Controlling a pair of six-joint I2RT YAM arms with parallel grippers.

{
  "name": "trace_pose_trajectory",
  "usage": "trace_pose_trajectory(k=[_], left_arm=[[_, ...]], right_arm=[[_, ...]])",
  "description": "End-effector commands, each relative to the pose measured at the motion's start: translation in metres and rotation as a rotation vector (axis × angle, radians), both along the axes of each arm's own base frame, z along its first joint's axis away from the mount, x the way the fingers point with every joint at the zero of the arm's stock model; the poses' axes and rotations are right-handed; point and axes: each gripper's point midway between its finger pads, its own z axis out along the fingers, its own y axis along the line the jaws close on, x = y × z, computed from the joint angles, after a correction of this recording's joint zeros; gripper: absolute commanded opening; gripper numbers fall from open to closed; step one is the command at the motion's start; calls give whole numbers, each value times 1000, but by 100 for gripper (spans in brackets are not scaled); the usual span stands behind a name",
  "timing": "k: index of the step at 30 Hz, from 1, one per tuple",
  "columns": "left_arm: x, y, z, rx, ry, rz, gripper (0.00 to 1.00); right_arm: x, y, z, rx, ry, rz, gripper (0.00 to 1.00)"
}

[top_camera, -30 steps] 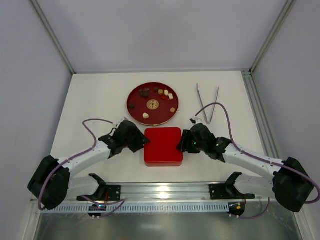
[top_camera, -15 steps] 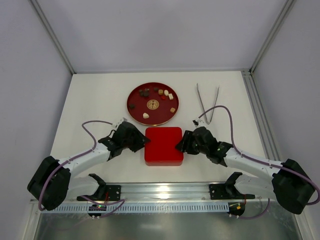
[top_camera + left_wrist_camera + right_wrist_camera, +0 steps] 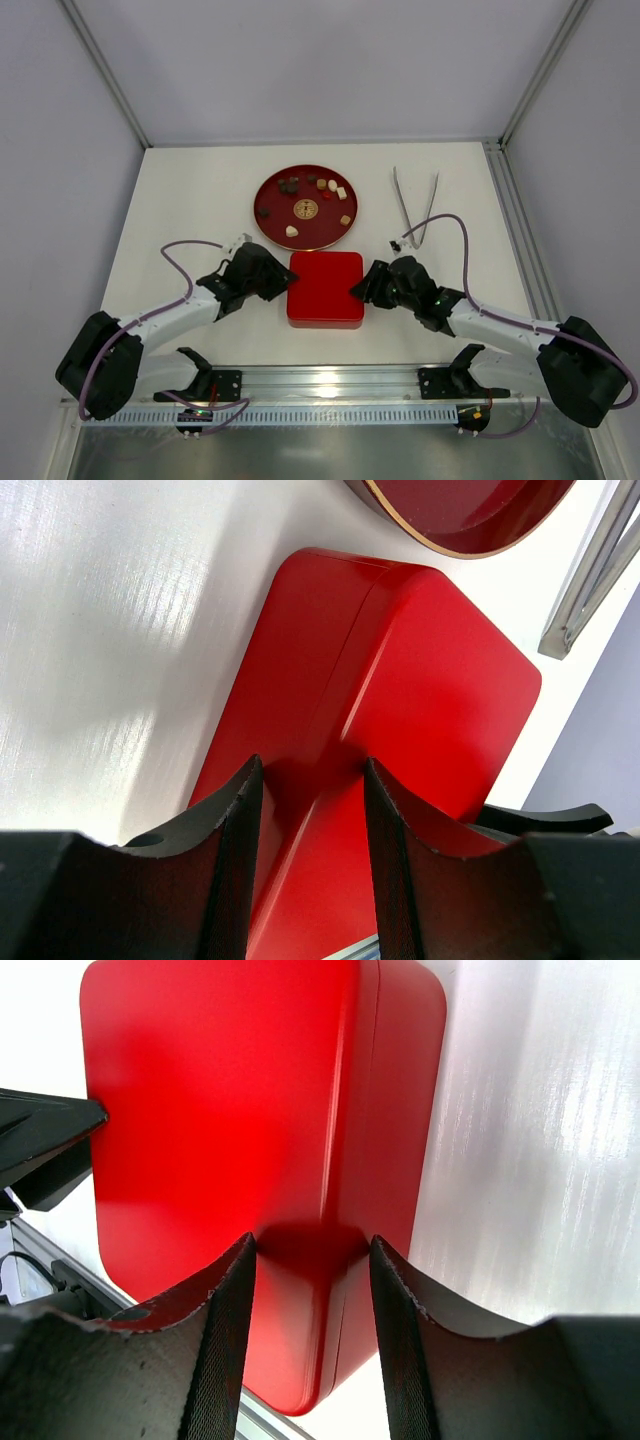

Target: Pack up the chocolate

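Several small dark, light brown and cream chocolate pieces (image 3: 318,187) lie on a round red plate (image 3: 268,221) at the back middle. A closed square red box (image 3: 325,289) sits in front of the plate. My left gripper (image 3: 284,283) is at the box's left edge, and its partly open jaws clamp that edge (image 3: 312,770). My right gripper (image 3: 360,287) is at the box's right edge, its jaws also clamped on the edge (image 3: 312,1245). The fingertips seem to touch the lid. The inside of the box is hidden.
Metal tongs (image 3: 415,205) lie on the white table to the right of the plate. The plate's rim (image 3: 460,515) and the tongs (image 3: 590,580) show in the left wrist view. A metal rail (image 3: 330,380) runs along the near edge.
My right gripper has turned slightly at the box's right edge. The box has shifted slightly away from the rail. The left gripper has hardly moved.
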Motion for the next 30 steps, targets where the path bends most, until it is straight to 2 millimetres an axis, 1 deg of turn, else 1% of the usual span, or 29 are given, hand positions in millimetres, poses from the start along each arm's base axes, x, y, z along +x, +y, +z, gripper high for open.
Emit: trace_pose_trajectory(k=[1,4,5,6,7,10,11,12,14,15,17,18,20,21,24,25,27,28,30], left_arm=[[-80,49,-77,252,333,-69,40],[-80,47,-77,254,330,-86,40],[-79,48,-76,255,327,-88,40],[-83,44,-75,238,339,-110,40],[-83,43,-74,238,339,-115,40],[-85,41,-75,233,348,-136,41],[-85,40,-75,228,352,-141,41],[-85,39,-74,227,351,-145,41],[-86,39,-74,227,352,-150,41],[-87,39,-73,223,351,-149,41],[-88,40,-72,225,352,-148,41],[-88,40,-71,224,350,-148,41],[-89,41,-71,228,353,-151,41],[-89,41,-70,225,353,-150,41],[-89,40,-70,224,356,-155,41],[-87,39,-68,220,351,-154,41],[-86,38,-67,219,346,-157,41],[-87,38,-67,220,347,-157,41],[-85,37,-66,218,341,-160,41]], right_arm=[[-47,-37,-57,-203,199,38,40],[-35,-38,-41,-194,162,24,54],[-31,-40,-37,-201,150,24,60],[-22,-39,-29,-190,127,13,62],[-13,-44,-28,-173,141,-7,62],[12,-40,-11,-141,96,1,62],[20,-43,-14,-153,108,-10,62],[31,-38,-3,-147,75,-1,62],[41,-36,-1,-146,77,0,61],[50,-32,9,-135,56,-5,62],[59,-32,14,-136,43,-9,62],[66,-32,18,-133,35,-20,62],[73,-35,20,-136,27,-30,62],[79,-39,20,-138,32,-47,62],[88,-40,17,-147,32,-53,62],[89,-40,10,-160,48,-50,62],[90,-39,5,-168,56,-37,61],[89,-40,-3,-180,74,-32,58],[85,-41,-11,-197,89,-22,55]])
